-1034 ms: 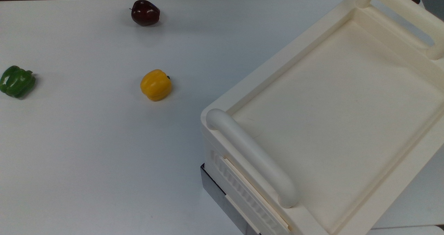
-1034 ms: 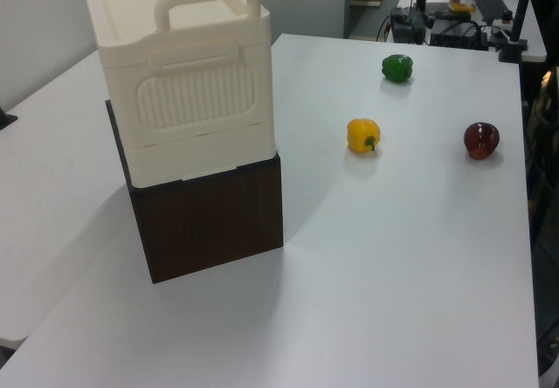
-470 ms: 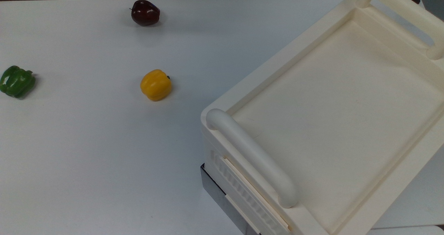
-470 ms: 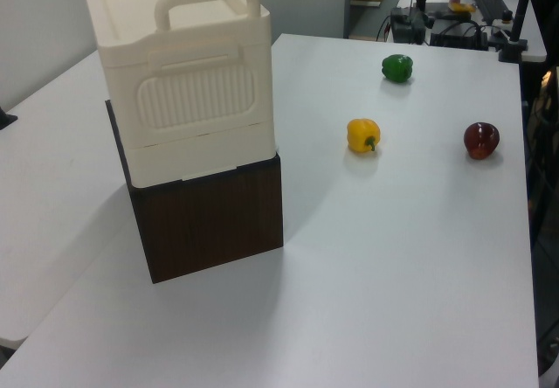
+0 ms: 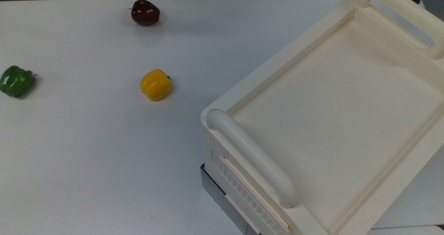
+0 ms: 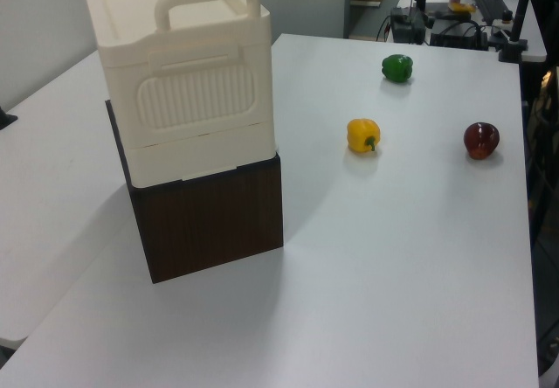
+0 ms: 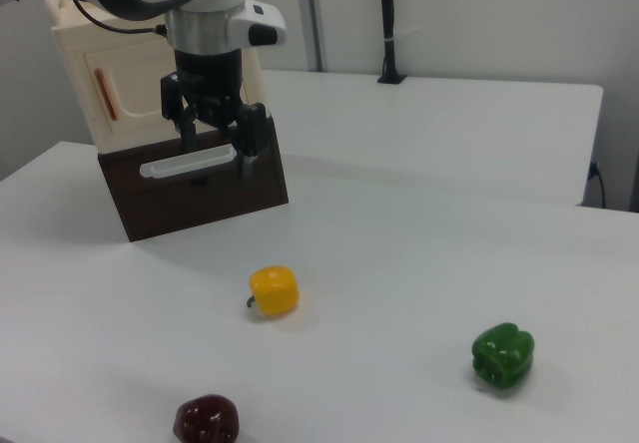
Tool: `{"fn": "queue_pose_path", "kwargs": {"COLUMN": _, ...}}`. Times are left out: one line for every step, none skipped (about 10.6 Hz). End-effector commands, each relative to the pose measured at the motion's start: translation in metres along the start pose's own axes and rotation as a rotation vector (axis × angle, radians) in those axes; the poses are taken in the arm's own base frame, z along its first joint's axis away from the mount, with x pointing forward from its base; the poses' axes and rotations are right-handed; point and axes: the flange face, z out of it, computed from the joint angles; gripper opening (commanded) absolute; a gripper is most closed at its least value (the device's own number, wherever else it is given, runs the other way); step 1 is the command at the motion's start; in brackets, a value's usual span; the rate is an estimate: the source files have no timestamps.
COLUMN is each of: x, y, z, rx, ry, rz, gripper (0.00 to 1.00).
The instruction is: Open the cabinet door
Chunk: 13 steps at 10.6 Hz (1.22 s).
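The cabinet (image 5: 333, 103) is a large cream box with two thick rounded handles, standing on a dark brown base (image 6: 210, 222). In the right view the cabinet door (image 7: 135, 89) lies flush in the cabinet's (image 7: 90, 44) face, with a slim copper bar handle (image 7: 105, 95) near its left edge. My gripper (image 7: 215, 149) hangs to the right of that door and below it, in front of the dark base (image 7: 180, 199) and its white bar handle (image 7: 165, 168). Its fingers are spread open with nothing held. It is clear of the copper handle.
Two toy peppers and a toy apple lie on the white table (image 5: 86, 141): yellow (image 5: 155, 85) nearest the cabinet, green (image 5: 16, 81) and the dark red (image 5: 145, 13) apple farther off. A ribbed cream panel (image 6: 196, 93) covers another side of the cabinet. A second white table (image 7: 449, 124) stands behind.
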Motion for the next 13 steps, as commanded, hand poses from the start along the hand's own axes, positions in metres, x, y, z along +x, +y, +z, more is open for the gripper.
{"fn": "queue_pose_path", "kwargs": {"x": 0.0, "y": -0.011, "z": 0.002, "rx": 0.014, "ry": -0.014, "rz": -0.036, "gripper": 1.0}}
{"fn": "queue_pose_path", "kwargs": {"x": 0.001, "y": -0.013, "z": 0.003, "rx": 0.014, "ry": -0.014, "rz": -0.042, "gripper": 1.0}}
{"fn": "queue_pose_path", "kwargs": {"x": 0.005, "y": -0.015, "z": 0.007, "rx": 0.013, "ry": -0.013, "rz": -0.049, "gripper": 1.0}}
{"fn": "queue_pose_path", "kwargs": {"x": 0.014, "y": -0.029, "z": 0.014, "rx": 0.009, "ry": 0.0, "rz": -0.093, "gripper": 1.0}}
{"fn": "queue_pose_path", "kwargs": {"x": 0.021, "y": -0.04, "z": 0.02, "rx": 0.004, "ry": 0.014, "rz": -0.157, "gripper": 1.0}}
{"fn": "queue_pose_path", "kwargs": {"x": 0.026, "y": -0.052, "z": 0.025, "rx": 0.004, "ry": 0.015, "rz": -0.23, "gripper": 1.0}}
{"fn": "queue_pose_path", "kwargs": {"x": 0.029, "y": -0.064, "z": 0.026, "rx": 0.0, "ry": 0.027, "rz": -0.29, "gripper": 1.0}}
{"fn": "queue_pose_path", "kwargs": {"x": 0.033, "y": -0.078, "z": 0.026, "rx": -0.001, "ry": 0.055, "rz": -0.338, "gripper": 1.0}}
{"fn": "queue_pose_path", "kwargs": {"x": 0.038, "y": -0.092, "z": 0.024, "rx": 0.004, "ry": 0.099, "rz": -0.373, "gripper": 1.0}}
{"fn": "queue_pose_path", "kwargs": {"x": 0.041, "y": -0.115, "z": 0.024, "rx": 0.009, "ry": 0.133, "rz": -0.412, "gripper": 1.0}}
{"fn": "queue_pose_path", "kwargs": {"x": 0.044, "y": -0.137, "z": 0.026, "rx": 0.008, "ry": 0.152, "rz": -0.449, "gripper": 1.0}}
{"fn": "queue_pose_path", "kwargs": {"x": 0.044, "y": -0.164, "z": 0.028, "rx": 0.01, "ry": 0.169, "rz": -0.492, "gripper": 1.0}}
{"fn": "queue_pose_path", "kwargs": {"x": 0.043, "y": -0.192, "z": 0.029, "rx": 0.011, "ry": 0.199, "rz": -0.532, "gripper": 1.0}}
